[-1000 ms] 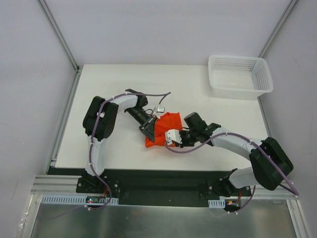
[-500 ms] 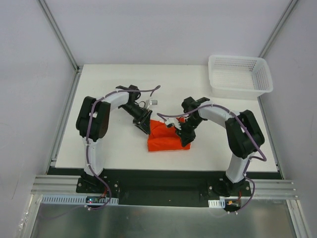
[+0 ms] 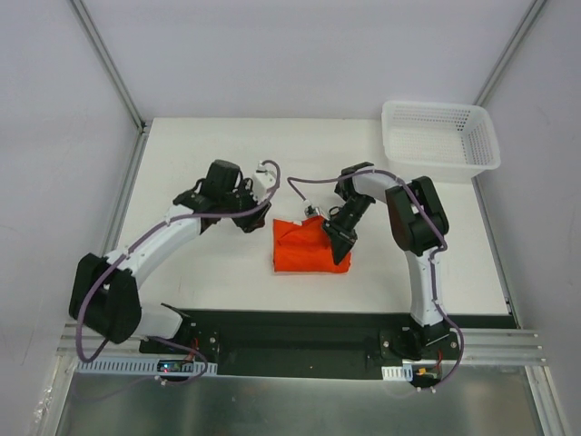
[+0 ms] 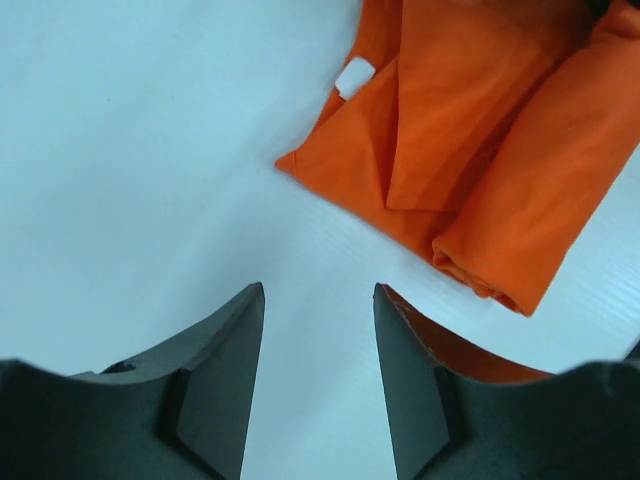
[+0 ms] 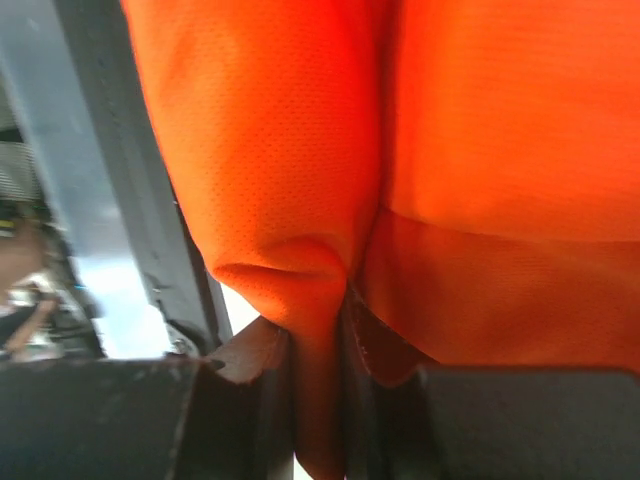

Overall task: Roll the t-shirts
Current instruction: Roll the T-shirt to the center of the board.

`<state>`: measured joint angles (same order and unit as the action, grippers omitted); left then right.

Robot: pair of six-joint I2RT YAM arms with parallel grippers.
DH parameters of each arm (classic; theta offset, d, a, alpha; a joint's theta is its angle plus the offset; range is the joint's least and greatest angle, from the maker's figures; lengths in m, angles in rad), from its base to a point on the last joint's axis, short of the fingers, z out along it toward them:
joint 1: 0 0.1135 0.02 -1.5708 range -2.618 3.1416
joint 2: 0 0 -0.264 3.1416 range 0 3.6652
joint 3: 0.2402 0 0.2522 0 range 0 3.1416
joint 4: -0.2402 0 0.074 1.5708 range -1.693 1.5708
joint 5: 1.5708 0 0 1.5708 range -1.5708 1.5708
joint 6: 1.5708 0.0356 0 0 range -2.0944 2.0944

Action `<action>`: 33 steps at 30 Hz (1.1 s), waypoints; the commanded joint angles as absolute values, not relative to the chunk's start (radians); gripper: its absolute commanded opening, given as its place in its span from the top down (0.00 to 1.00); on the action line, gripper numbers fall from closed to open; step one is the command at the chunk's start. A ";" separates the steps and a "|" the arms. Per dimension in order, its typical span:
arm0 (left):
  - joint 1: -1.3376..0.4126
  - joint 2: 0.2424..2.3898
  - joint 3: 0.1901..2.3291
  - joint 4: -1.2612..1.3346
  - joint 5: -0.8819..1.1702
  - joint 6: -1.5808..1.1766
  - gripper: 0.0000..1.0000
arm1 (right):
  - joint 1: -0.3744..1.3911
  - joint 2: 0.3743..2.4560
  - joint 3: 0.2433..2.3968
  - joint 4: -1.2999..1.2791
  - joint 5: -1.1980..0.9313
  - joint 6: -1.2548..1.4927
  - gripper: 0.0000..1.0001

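The t-shirt [image 3: 307, 250] is seen bundled into a partly rolled packet at the centre of the frame, on the white table [image 3: 209, 150]. Its right edge is pinched by the right gripper [image 3: 340, 240], whose jaws are clamped on a fold of fabric. The left gripper [image 3: 261, 221] is held just left of the cloth, jaws apart. A white basket [image 3: 438, 167] is placed at upper right.

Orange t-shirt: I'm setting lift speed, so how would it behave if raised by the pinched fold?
Probably floppy: the t-shirt puckers into a thin crease where the right hand pinches it, so the rest would likely droop. The loose folds in the left wrist view suggest they would fall open. It looks thin, so likely light.
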<state>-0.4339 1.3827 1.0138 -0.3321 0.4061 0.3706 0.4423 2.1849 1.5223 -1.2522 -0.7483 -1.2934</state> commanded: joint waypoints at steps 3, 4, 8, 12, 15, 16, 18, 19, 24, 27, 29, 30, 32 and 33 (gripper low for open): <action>-0.633 1.192 0.797 -0.118 0.262 0.609 0.52 | 0.399 2.393 1.718 -1.539 -0.815 -1.247 0.99; -0.649 1.177 0.776 -0.115 0.293 0.670 0.52 | 0.400 2.396 1.729 -1.539 -0.818 -1.243 0.99; -0.724 1.132 0.703 -0.112 0.394 0.831 0.53 | 0.408 2.408 1.742 -1.529 -0.801 -1.210 0.99; -0.784 1.146 0.644 -0.084 0.459 0.937 0.53 | 0.410 2.431 1.763 -1.531 -0.799 -1.181 0.99; -0.799 1.173 0.646 -0.055 0.502 0.974 0.53 | 0.408 2.436 1.769 -1.532 -0.796 -1.175 0.99; -0.802 1.181 0.649 -0.046 0.514 0.976 0.52 | 0.410 2.439 1.772 -1.532 -0.796 -1.172 1.00; -0.807 1.213 0.655 -0.041 0.543 0.989 0.51 | 0.410 2.439 1.773 -1.532 -0.795 -1.169 0.99; -0.811 1.227 0.657 -0.038 0.549 0.999 0.50 | 0.410 2.439 1.772 -1.532 -0.793 -1.169 0.99; -0.836 1.347 0.670 -0.011 0.477 1.052 0.50 | 0.410 2.456 1.785 -1.548 -0.795 -1.175 1.00; -0.839 1.416 0.667 0.047 0.390 1.074 0.50 | 0.408 2.471 1.809 -1.577 -0.801 -1.189 0.99; -0.839 1.449 0.660 0.090 0.298 1.075 0.51 | 0.410 2.470 1.810 -1.585 -0.802 -1.195 0.99; -0.838 1.456 0.660 0.104 0.278 1.074 0.51 | 0.410 2.471 1.813 -1.589 -0.804 -1.200 0.99; -0.836 1.444 0.660 0.117 0.273 1.072 0.52 | 0.408 2.488 1.831 -1.612 -0.805 -1.210 0.99; -0.838 1.433 0.658 0.115 0.284 1.065 0.52 | 0.410 2.494 1.838 -1.618 -0.807 -1.212 0.99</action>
<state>-0.8318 1.4532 0.6472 0.0483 0.3382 1.0405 0.4038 2.4493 1.7935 -1.4387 -0.8349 -1.1549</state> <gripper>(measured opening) 0.486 0.187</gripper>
